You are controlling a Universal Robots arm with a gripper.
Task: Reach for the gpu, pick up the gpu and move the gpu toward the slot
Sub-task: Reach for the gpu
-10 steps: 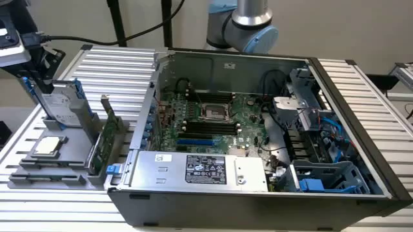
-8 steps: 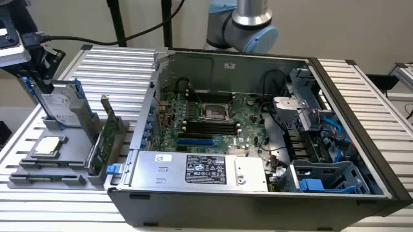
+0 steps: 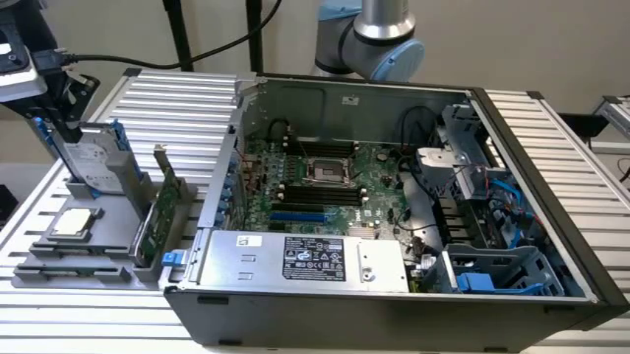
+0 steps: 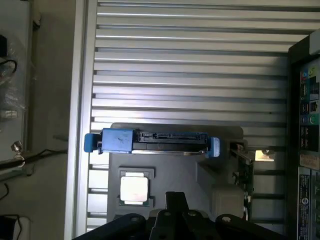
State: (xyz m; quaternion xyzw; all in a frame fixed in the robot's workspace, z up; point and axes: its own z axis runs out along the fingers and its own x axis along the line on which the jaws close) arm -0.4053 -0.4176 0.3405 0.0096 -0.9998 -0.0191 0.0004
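Note:
The gpu point(image 3: 161, 210) is a thin green card with a silver end bracket. It stands on edge in a grey holder point(image 3: 99, 254) at the exterior view's left, beside the open computer case. In the wrist view the gpu point(image 4: 246, 172) shows dark and edge-on, with its bright bracket tip beside it. My gripper point(image 3: 67, 136) hangs over the silver hard drive with blue rails point(image 3: 94, 158), to the exterior view's left of the gpu and apart from it. The gripper body point(image 4: 176, 199) sits near the square processor chip point(image 4: 135, 189). A blue slot point(image 3: 295, 218) lies on the motherboard.
The open black computer case point(image 3: 394, 295) holds the motherboard point(image 3: 325, 184), a silver power supply point(image 3: 305, 258) and grey drive cages point(image 3: 492, 276). The hard drive point(image 4: 155, 141) and processor chip point(image 3: 74, 221) share the grey holder. A ribbed metal table point(image 3: 167, 103) lies beneath. Cables run at the upper left.

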